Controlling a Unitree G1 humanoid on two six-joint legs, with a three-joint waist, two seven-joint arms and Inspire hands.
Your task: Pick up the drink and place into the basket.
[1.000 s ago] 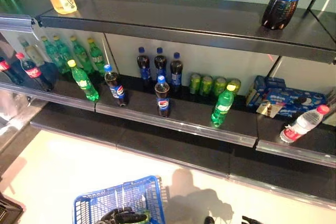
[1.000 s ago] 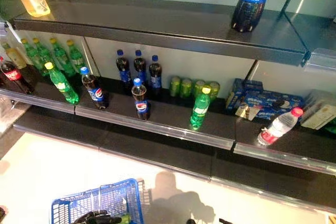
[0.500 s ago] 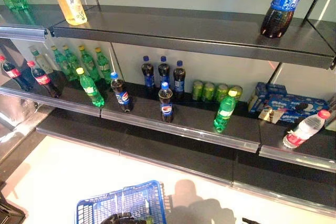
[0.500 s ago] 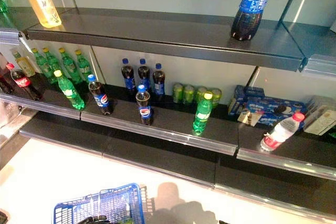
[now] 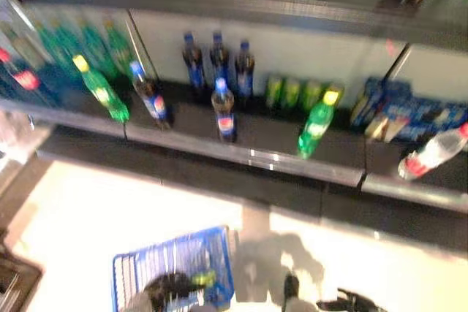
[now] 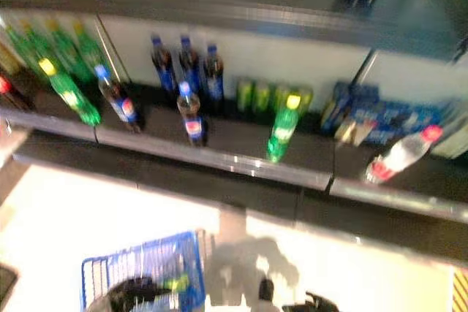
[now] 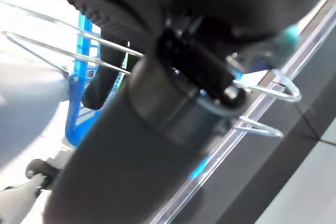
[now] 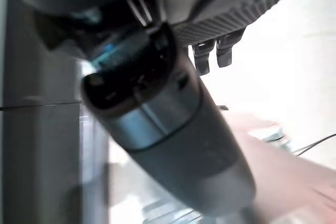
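The blue basket [image 5: 179, 262] hangs low in front at the left, off the floor. My left hand [image 5: 167, 290] is shut on its thin wire handles [image 7: 262, 85]. Something green and yellow [image 5: 204, 278] shows inside the basket beside the hand. My right hand [image 5: 352, 302] is low at the right, fingers [image 8: 218, 51] relaxed and holding nothing. Drinks stand on the dark shelf [image 5: 248, 155] ahead: a cola bottle [image 5: 225, 111] at the front middle, a green bottle with a yellow cap [image 5: 316, 123] to its right, and green cans [image 5: 292, 93] behind.
More cola bottles [image 5: 216, 63] stand at the back, green bottles [image 5: 102, 91] and red-capped cola at the left. A clear bottle with a red cap [image 5: 431, 155] stands at the right near blue boxes [image 5: 409, 111]. A lower shelf juts out above the pale floor [image 5: 110, 210].
The whole picture has shifted, so the camera moved: the top shelf sits higher in the view and more floor shows. My right hand shows more at the lower right. The drinks have not moved.
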